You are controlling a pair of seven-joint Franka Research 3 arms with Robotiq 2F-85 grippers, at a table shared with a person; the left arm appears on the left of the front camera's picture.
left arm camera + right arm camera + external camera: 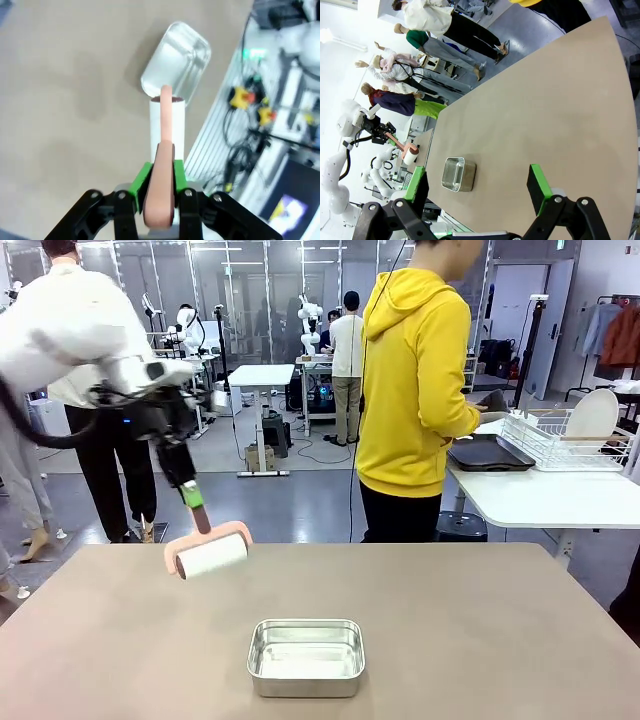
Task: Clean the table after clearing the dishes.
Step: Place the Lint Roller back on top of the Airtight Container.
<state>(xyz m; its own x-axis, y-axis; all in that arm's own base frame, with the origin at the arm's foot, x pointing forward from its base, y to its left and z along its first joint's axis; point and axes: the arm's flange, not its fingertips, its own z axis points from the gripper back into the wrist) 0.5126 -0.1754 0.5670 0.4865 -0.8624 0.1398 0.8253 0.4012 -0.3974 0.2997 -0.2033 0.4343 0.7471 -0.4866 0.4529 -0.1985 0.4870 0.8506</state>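
My left gripper point(192, 494) is shut on the pink handle of a lint roller point(210, 552). Its white roll hangs over the far left part of the greyish-brown table point(480, 640); it does not touch the top. In the left wrist view the green pads point(142, 181) clamp the lint roller handle point(161, 195), and the roll point(168, 125) points toward the steel tin point(175, 60). My right gripper point(478, 184) stands open and empty, high above the table point(545, 100). A white plate point(592, 415) and a dark tray point(490, 453) are on the white side table.
A rectangular steel tin point(306, 655) sits near the table's front middle. A person in a yellow hoodie point(415, 390) stands at the far side, turned toward the white table with a dish rack point(560, 445) at the right. Clothed mannequins stand at the back left.
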